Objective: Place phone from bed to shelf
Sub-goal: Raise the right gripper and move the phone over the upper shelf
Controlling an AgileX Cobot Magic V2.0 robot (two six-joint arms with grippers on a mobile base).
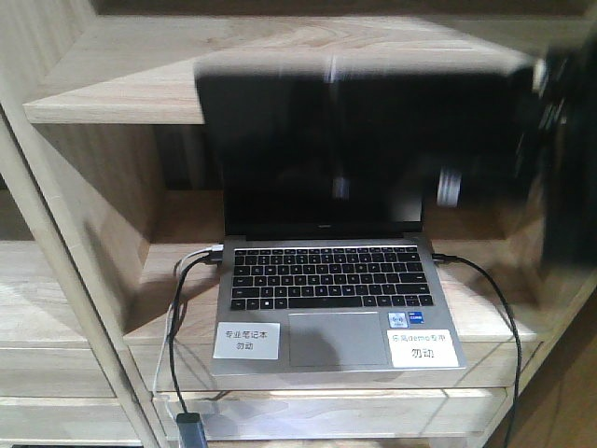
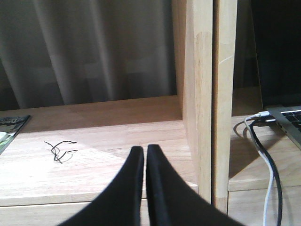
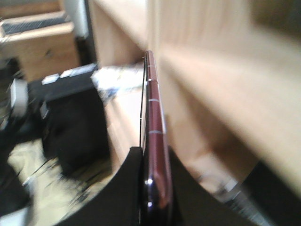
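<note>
Right wrist-mounted view gives us the phone (image 3: 153, 117) edge-on, its pinkish rim turned to the camera, clamped between the two black fingers (image 3: 124, 188) of the right gripper (image 3: 153, 155). Its lower end is hidden inside the grip, and its screen face we cannot see. It stands upright in the air just beside the pale wood of the shelf (image 3: 225, 70), but the whole picture is smeared, so we cannot tell if it touches the wood. In the left wrist-mounted view the left gripper (image 2: 145, 151) has its fingers pressed together with nothing between them, over a shelf board where a small tangle of black wire (image 2: 59, 150) lies. The laptop (image 2: 289, 117) is cut off at the right border, with a white cable (image 2: 266, 188) and a black cable (image 2: 254, 136) running down from it. In the exterior front-facing view the open laptop sits on a middle tier, and a dark blurred shape (image 1: 564, 159) covers the upper middle and upper right; we cannot make out the phone there.
</note>
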